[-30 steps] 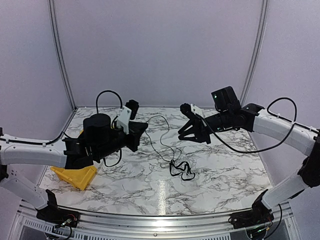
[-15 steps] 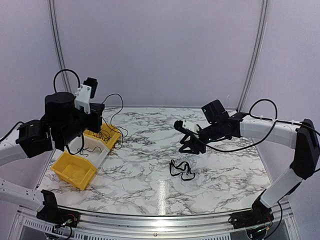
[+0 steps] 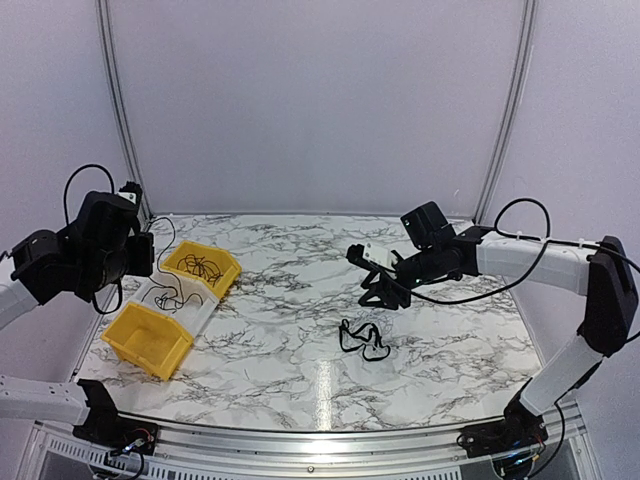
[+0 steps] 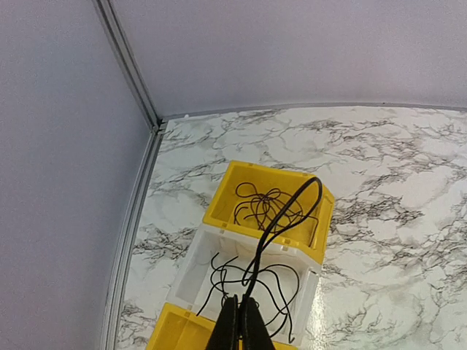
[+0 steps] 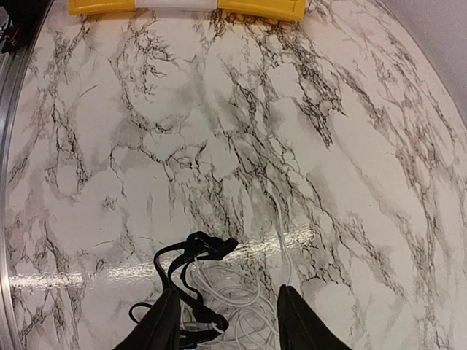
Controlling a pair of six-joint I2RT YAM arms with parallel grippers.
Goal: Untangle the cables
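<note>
My left gripper (image 3: 143,256) hangs high at the far left, shut on a thin black cable (image 4: 286,211). That cable loops up from the fingertips and trails down into the white bin (image 4: 191,264), where its loose end lies in loops. My left gripper (image 4: 241,322) shows its jaws pressed together on the wire. A knotted clump of black cables (image 3: 362,340) lies on the marble at centre. My right gripper (image 3: 380,292) hovers just above and behind it, open. In the right wrist view the clump (image 5: 191,264) sits between the spread fingers of the right gripper (image 5: 228,322), mixed with thin white cables (image 5: 248,299).
Three bins stand in a row at the left: a far yellow bin (image 3: 222,259) holding a coiled black cable (image 3: 203,267), the white bin (image 3: 200,311), and a near yellow bin (image 3: 150,340). Booth walls close off the left, back and right.
My left arm swung from the table's centre up and left, carrying the cable over the bins. My right gripper opened and came down nearer the clump.
</note>
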